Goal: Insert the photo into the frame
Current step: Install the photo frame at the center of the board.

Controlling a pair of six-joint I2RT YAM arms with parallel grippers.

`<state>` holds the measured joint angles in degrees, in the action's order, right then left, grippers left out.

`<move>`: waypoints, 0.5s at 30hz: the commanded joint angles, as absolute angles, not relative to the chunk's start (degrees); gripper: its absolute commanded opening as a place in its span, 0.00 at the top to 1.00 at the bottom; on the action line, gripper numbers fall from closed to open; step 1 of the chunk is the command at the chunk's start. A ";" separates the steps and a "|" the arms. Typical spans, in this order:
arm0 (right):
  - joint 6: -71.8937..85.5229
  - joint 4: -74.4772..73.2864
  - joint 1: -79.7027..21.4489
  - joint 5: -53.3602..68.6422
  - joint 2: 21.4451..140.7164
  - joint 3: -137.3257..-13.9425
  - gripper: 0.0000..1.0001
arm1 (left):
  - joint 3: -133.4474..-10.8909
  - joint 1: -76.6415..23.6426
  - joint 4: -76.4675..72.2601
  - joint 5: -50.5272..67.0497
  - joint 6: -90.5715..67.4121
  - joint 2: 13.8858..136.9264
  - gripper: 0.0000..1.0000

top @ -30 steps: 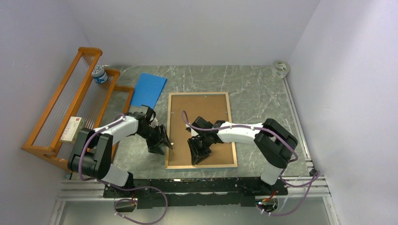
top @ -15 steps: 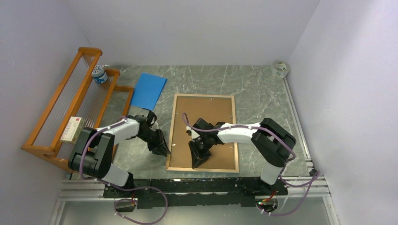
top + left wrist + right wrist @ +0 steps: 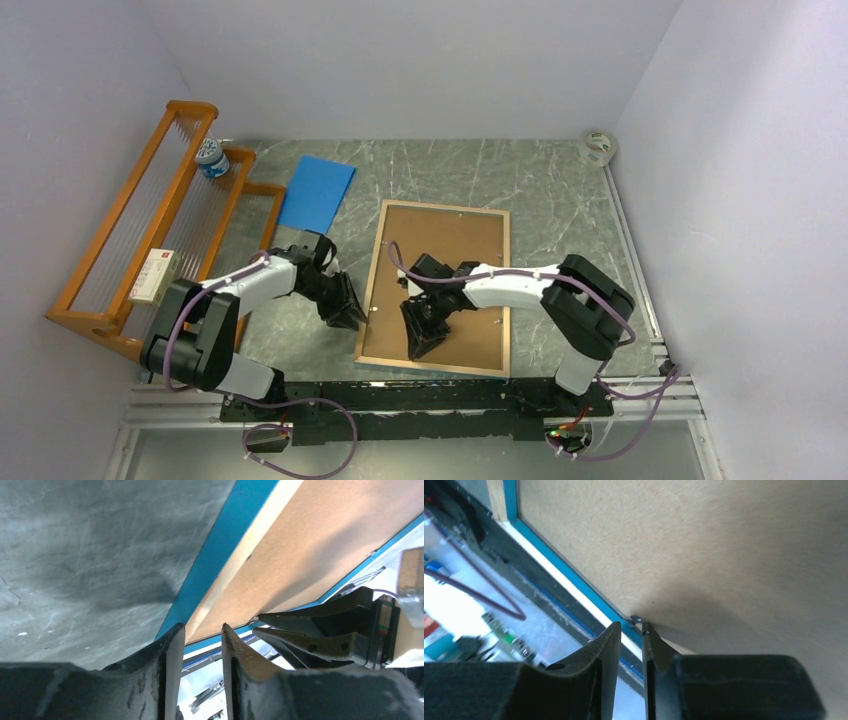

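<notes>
Lying back-up on the grey marbled worktop, the frame occupies the centre of the top view. Its left rail slants from 7 toward 1 o'clock. The outer sides of the rails are turquoise and the back face is light wood. A brown backing board fills the opening.

Left tool: at the frame's 9 o'clock side, against the lower part of the left rail. The fingers are close together with a narrow gap and the tips are at the rail. I cannot tell whether it pinches the rail or only touches it.

Right tool: over the backing board toward the 6 o'clock end. The fingers are all but closed, with only a slit between them. The tips are at a small metal tab by the near rail. I cannot tell whether the tab is nipped.

Surroundings: orange wooden rack at 9 to 10 o'clock. Flat blue pad at 11 o'clock, apart from the frame. Tape roll in the 1 o'clock corner.
</notes>
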<state>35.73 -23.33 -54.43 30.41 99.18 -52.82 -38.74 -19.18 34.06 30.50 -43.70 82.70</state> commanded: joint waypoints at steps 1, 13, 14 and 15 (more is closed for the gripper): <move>35.58 -27.15 -54.04 13.66 92.93 -55.67 0.73 | -40.83 -19.60 29.78 29.58 -44.42 80.21 0.59; 43.49 -39.78 -36.37 -11.52 79.98 -53.36 0.50 | -44.56 -19.59 28.31 26.48 -42.24 81.58 0.30; 44.06 -40.29 -33.58 -12.44 78.42 -52.49 0.44 | -45.22 -19.60 28.24 26.11 -41.94 82.03 0.28; 44.76 -41.08 -30.36 -13.74 77.26 -51.73 0.39 | -45.83 -19.60 28.06 25.88 -41.60 82.57 0.26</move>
<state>40.86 -34.98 -38.52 -3.86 82.26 -54.06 -42.26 -19.38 29.87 27.81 -43.18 81.65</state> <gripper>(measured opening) 0.538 0.712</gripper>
